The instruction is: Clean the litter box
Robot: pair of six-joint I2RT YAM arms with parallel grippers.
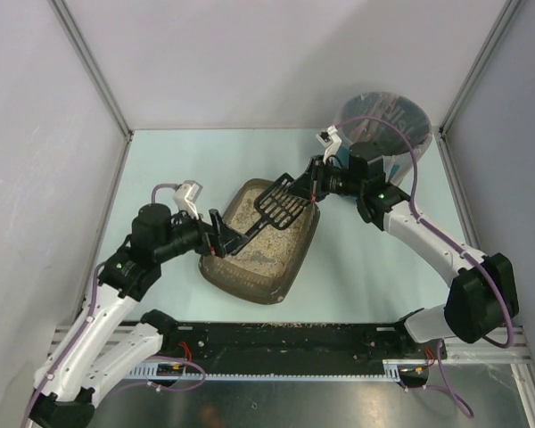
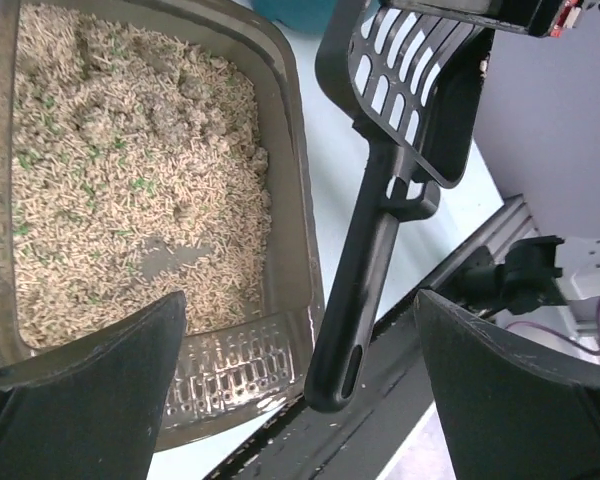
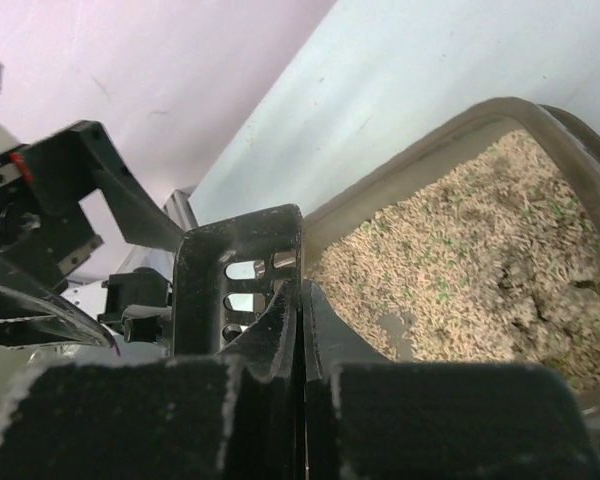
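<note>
Litter box (image 1: 239, 280) lies under the scoop (image 1: 281, 204) pinched in the right gripper (image 1: 312, 185).

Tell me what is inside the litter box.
The litter box holds beige grainy litter with clumps, green specks and one bare patch. From above, the scoop in the right gripper covers part; anything buried cannot be seen.

Smooth plastic litter box (image 2: 288, 200), matt scoop (image 2: 365, 260)
</note>
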